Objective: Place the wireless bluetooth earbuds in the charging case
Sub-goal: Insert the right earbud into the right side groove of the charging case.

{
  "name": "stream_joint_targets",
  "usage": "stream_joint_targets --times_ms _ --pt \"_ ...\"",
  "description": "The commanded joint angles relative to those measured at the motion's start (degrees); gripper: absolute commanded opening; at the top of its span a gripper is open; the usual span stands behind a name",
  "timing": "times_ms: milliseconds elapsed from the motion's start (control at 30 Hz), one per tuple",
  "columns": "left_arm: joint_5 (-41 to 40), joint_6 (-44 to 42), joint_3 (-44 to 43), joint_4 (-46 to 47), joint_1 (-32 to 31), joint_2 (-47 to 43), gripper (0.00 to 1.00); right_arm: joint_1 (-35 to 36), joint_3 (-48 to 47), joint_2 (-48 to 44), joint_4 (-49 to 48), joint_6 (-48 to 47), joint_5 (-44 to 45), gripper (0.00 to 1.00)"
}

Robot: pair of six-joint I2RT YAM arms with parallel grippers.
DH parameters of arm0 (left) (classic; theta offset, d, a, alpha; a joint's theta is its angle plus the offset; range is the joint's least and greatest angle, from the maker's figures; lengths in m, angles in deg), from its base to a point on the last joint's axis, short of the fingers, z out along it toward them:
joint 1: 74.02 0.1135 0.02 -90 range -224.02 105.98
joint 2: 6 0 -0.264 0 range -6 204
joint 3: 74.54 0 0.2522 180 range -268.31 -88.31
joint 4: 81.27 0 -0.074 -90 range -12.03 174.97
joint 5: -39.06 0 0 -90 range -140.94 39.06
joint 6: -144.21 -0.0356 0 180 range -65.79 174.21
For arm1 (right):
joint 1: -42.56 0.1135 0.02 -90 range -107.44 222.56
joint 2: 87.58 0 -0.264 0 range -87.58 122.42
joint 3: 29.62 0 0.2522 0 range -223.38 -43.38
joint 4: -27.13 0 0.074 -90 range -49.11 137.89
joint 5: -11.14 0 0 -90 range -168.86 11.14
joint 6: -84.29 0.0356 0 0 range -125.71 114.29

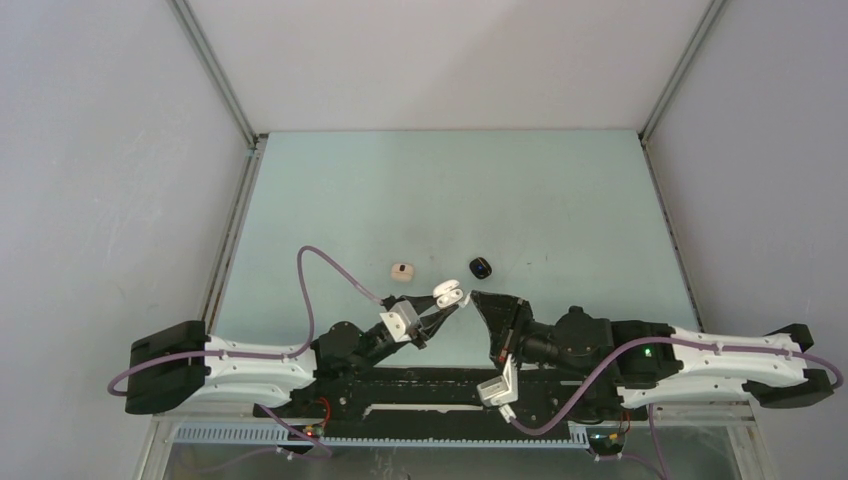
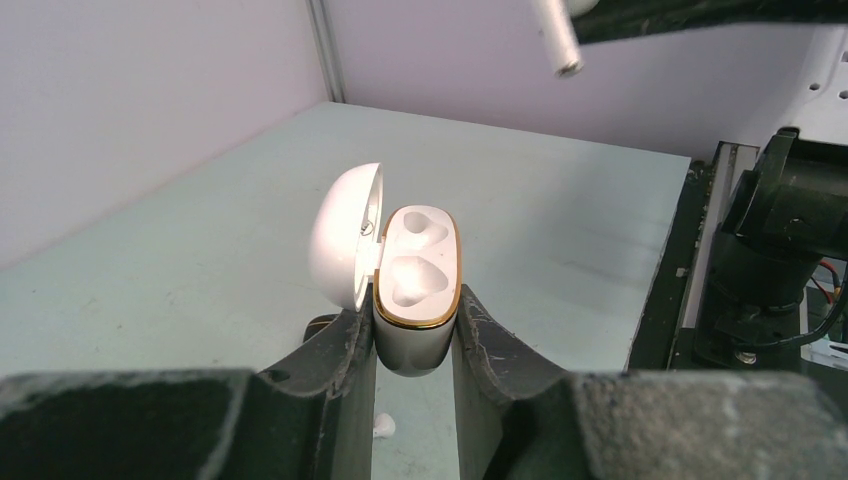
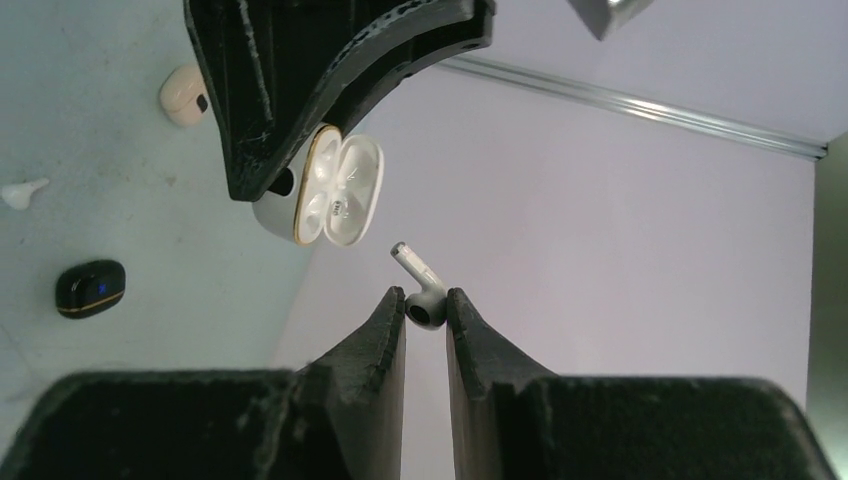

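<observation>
we see the left tool (image 2: 415,318) pinching the white charging case (image 2: 420,275) by its lower body, one finger against each side, so the case stands raised off the worktop (image 1: 450,190). its lid (image 2: 345,238) is hinged wide to the left in the left wrist view, and the gold-rimmed top faces the camera with two moulded wells (image 2: 412,280) showing.

the right tool (image 3: 425,308) is pressed together on a white earbud (image 3: 424,298), gripping its rounded head between the fingertips. the stem sticks out beyond them and slants toward the case. in the right wrist view the bud sits near the open mouth of the case but apart from it, and in the left wrist view only the tip of its stem shows at the upper edge, above and to the right of the case.

from above, the two tools meet just ahead of the arm bases. a beige case (image 1: 402,270) and a black case (image 1: 481,267) lie on the worktop just beyond them, well apart from each other. a loose earbud (image 3: 22,192), also white, lies on the worktop between those two cases in the right wrist view.
</observation>
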Motion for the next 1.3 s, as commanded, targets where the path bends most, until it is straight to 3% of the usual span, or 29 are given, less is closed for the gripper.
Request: stream_joint_targets --times_ms 0,267,1267 --pt "-0.3 -1.6 -0.2 3.9 -0.3 -0.2 0.00 0.1 -0.7 2.7 1.5 -2.4 6.9 0.00" --pt "-0.2 -1.4 0.1 4.4 -0.3 0.0 0.00 -1.2 2.7 6.2 -8.3 -8.7 11.9 0.00" --pt "0.1 -0.5 0.9 6.0 -0.4 -0.2 0.00 -3.0 3.9 10.5 -8.2 -14.1 12.3 0.00"
